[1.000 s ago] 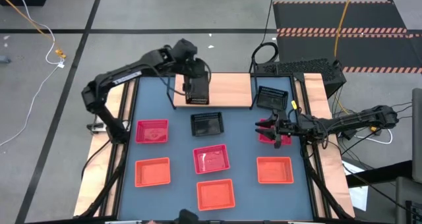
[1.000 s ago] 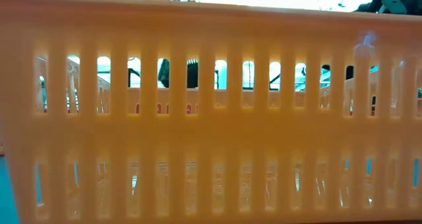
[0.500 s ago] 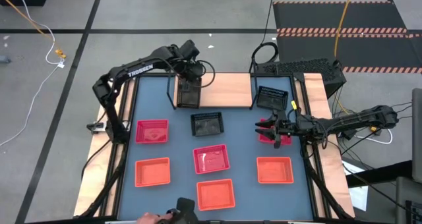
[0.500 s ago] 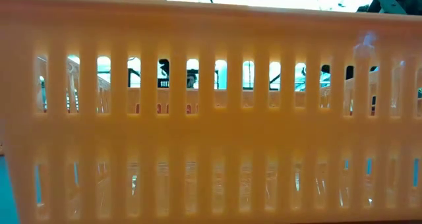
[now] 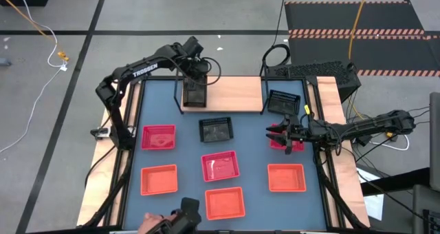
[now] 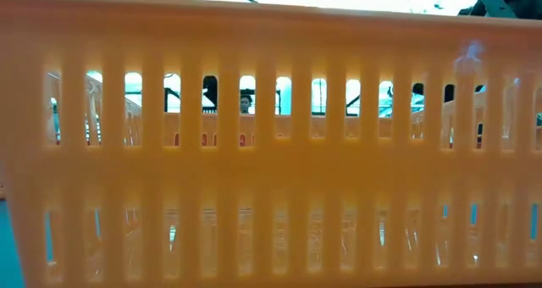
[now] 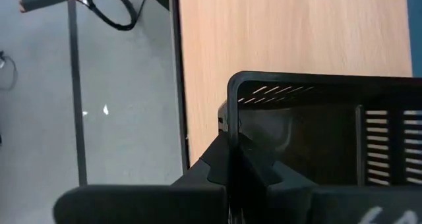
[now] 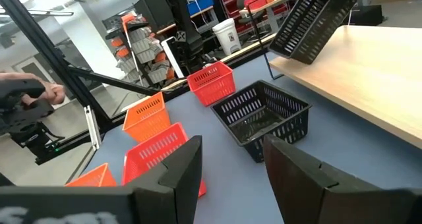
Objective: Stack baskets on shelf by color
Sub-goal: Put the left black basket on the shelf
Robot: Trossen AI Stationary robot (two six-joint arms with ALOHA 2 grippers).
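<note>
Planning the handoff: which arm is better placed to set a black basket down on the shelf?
Left. The left gripper is shut on a black basket right over the shelf. The right gripper, open, hovers by a pink-red basket on the table.

Your left gripper (image 7: 232, 159) pinches the rim of a black basket (image 7: 330, 135), its dark fingers (image 7: 217, 168) closed on the wall at a rounded corner. You see the basket's slotted sides and dim interior. Beneath it lies the shelf (image 7: 290, 33), a light wooden plank with a black wire post (image 7: 175, 66) along its edge. Beyond the edge you see grey floor (image 7: 39, 105) and a black cable (image 7: 115, 6).
</note>
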